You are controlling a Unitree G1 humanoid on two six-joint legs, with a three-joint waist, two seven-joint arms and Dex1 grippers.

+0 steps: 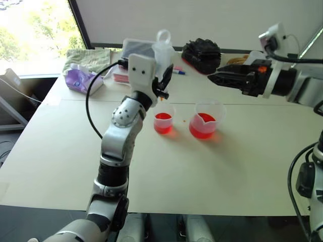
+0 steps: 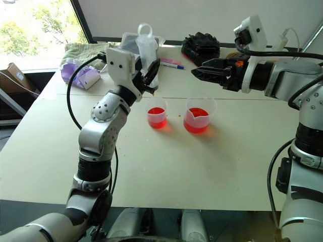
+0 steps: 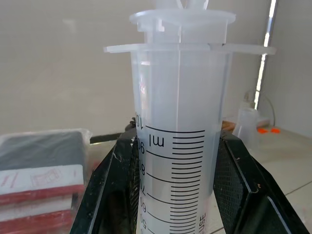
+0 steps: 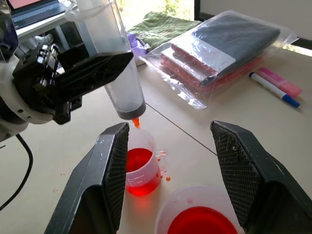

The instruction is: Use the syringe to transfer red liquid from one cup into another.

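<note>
The left gripper (image 2: 146,75) clamps the syringe (image 4: 119,78), emptied, above the smaller cup (image 2: 156,117). The smaller cup and the beaker (image 2: 197,120) beside it hold red liquid (image 2: 156,112). Right gripper (image 2: 199,73): wide, empty; transfer appears largely done.

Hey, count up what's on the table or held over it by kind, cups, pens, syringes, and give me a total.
Cups with red liquid: 2, small cup, spouted beaker
Pens: 2, pink, blue-capped
Syringes: 1, in the left tool
Total: 5

Clear syringe (image 4: 122,80) standing nearly upright, plunger pushed in, orange tip hanging just above the smaller clear cup (image 2: 157,117). Red liquid (image 2: 156,111) sitting in that cup and in the wider spouted beaker (image 2: 199,119) just beside it on the counter (image 2: 212,166).
</note>
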